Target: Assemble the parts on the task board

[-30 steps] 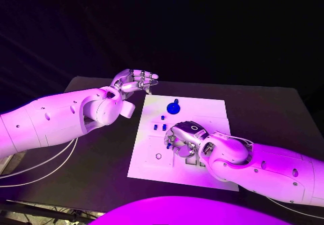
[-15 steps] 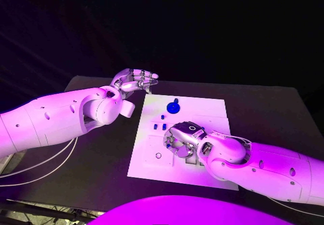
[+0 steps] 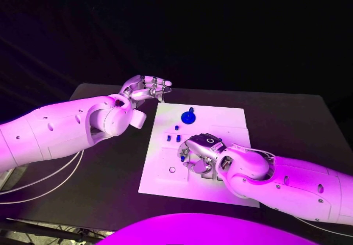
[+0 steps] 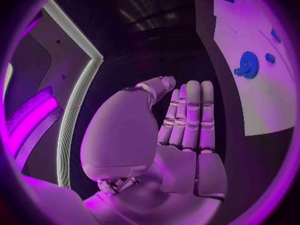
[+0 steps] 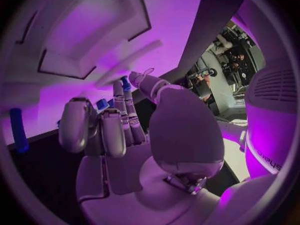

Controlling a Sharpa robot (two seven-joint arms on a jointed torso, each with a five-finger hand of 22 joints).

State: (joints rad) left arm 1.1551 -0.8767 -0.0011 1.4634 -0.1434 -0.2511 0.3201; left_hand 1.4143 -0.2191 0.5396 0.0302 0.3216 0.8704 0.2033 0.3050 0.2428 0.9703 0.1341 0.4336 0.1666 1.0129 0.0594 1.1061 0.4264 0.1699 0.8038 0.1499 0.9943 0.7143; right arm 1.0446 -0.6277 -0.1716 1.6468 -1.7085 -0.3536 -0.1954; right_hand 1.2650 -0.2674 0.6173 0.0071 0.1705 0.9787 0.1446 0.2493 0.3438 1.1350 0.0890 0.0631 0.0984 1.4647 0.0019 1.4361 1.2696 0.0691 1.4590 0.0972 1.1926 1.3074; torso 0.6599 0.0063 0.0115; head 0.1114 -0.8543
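White rectangular task board (image 3: 221, 122) in the middle of the black table (image 3: 294, 117). Round blue gear part (image 3: 189, 117) near the board's far edge, small blue peg parts (image 3: 173, 138) just nearer. Left silver hand (image 3: 147, 88) raised off the board's far left corner; from its wrist, fingers (image 4: 190, 115) straight, side by side, empty. Right silver hand (image 3: 198, 153) low over the board's middle; from its wrist, a small blue part (image 5: 125, 83) at the fingers' tips (image 5: 119, 92), grip unclear.

black table (image 3: 294, 122) | white task board (image 3: 161, 178) lying flat mid-table
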